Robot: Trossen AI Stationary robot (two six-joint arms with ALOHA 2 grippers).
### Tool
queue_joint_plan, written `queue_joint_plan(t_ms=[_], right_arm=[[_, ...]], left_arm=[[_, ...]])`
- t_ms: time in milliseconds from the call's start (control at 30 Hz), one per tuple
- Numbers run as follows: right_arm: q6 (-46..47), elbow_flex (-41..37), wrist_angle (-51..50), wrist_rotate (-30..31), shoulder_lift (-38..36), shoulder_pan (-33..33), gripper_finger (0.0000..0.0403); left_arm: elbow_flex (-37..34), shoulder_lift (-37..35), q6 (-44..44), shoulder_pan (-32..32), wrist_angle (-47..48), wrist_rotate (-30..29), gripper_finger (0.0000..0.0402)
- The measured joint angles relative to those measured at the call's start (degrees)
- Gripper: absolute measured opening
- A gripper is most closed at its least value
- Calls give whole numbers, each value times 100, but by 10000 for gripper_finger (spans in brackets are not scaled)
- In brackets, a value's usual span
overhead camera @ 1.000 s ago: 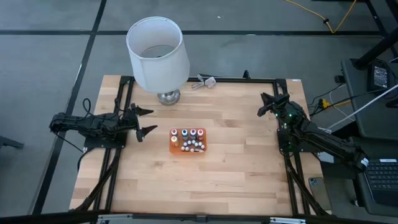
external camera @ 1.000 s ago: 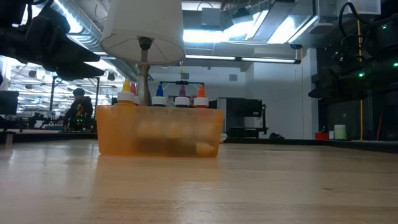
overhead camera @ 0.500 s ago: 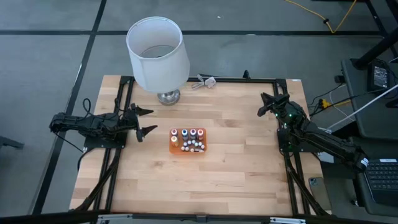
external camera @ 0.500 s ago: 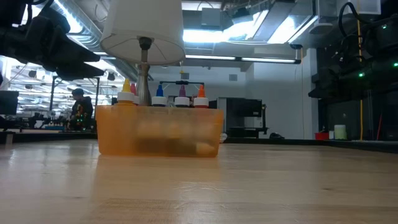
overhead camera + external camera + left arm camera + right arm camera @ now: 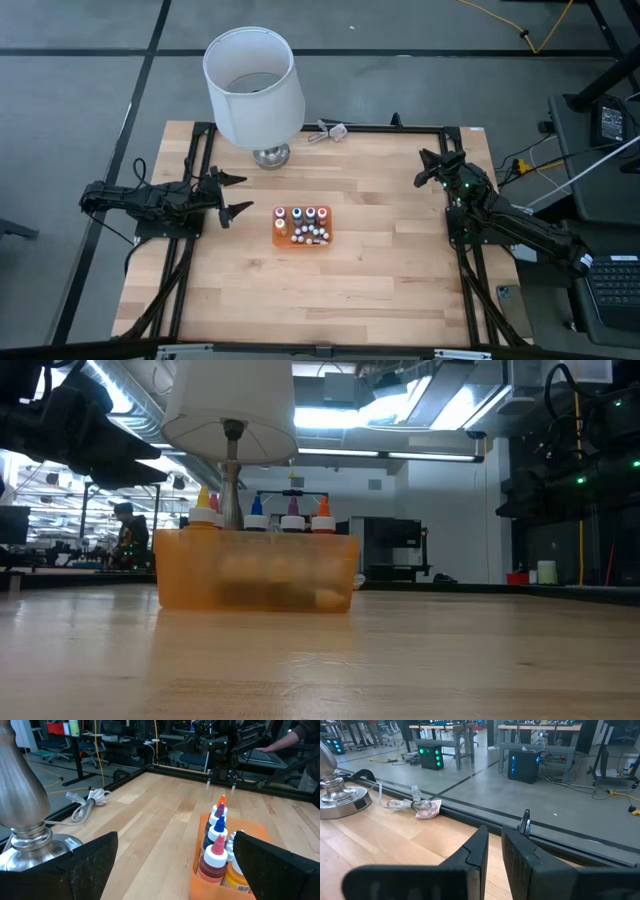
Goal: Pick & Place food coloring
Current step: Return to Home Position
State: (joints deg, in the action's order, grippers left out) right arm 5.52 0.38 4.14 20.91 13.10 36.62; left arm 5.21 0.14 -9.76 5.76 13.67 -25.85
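Several tiny food coloring bottles (image 5: pixel 303 226) with whitish caps stand and lie in a flat orange tray (image 5: pixel 324 241) at the table's middle; a standing row shows in the left wrist view (image 5: pixel 216 840) and the low view (image 5: pixel 258 512). My left gripper (image 5: pixel 230 196) is open and empty, left of the tray; its fingers (image 5: pixel 85 865) stand wide apart. My right gripper (image 5: pixel 428 168) is near the table's far right, almost shut and empty; it shows in its own wrist view (image 5: pixel 493 851).
A big lamp with a white shade (image 5: pixel 252 85) and metal base (image 5: pixel 25 835) stands at the table's far left. A bundled cord (image 5: pixel 330 129) lies on the table's far edge. Bare wood lies near and right of the tray.
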Motion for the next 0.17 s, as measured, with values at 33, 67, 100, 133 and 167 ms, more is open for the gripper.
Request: queue_joint_plan(t_ms=[33,67,100,133,167], right_arm=[[0,0,0,-2,0,2,58],[0,2,2,-2,0,2,58],[0,2,1,-2,0,1,58],[0,1,2,-1,0,1,58],[0,0,1,-1,-1,1,58]], left_arm=[[0,0,0,0,2,0,384],[0,0,0,2,2,0,384],[0,0,0,2,0,0,385],[0,0,0,2,2,0,386],[0,0,0,1,0,0,386]])
